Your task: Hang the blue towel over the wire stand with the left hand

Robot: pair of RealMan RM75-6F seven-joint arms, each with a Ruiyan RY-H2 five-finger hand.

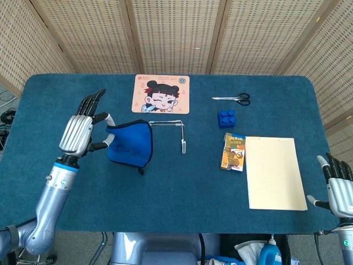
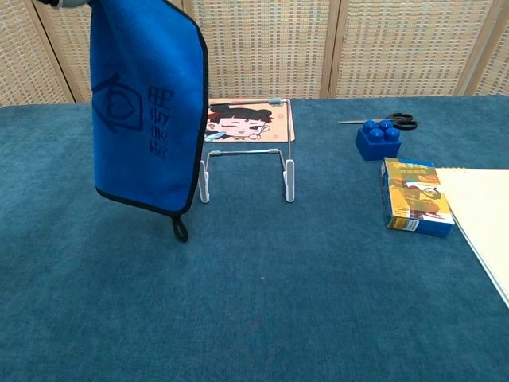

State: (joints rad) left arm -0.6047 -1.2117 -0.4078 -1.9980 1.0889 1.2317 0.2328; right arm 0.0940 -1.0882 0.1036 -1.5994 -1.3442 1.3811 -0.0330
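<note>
My left hand [image 1: 83,130] pinches the top corner of the blue towel [image 1: 131,148] and holds it up off the table. In the chest view the blue towel [image 2: 147,107] hangs free, black-edged with a dark house logo, its lower loop dangling above the cloth; the hand itself is out of that frame. The towel hangs just left of the wire stand [image 1: 175,131], covering the stand's left leg. The wire stand [image 2: 254,159] stands upright in front of the cartoon mat. My right hand [image 1: 337,190] hovers near the table's front right corner, fingers apart, holding nothing.
A cartoon mat [image 1: 160,94] lies behind the stand. Scissors [image 1: 234,99], a blue block [image 1: 226,118], a small printed box [image 1: 233,152] and a cream notepad [image 1: 274,172] lie to the right. A wicker screen closes the back.
</note>
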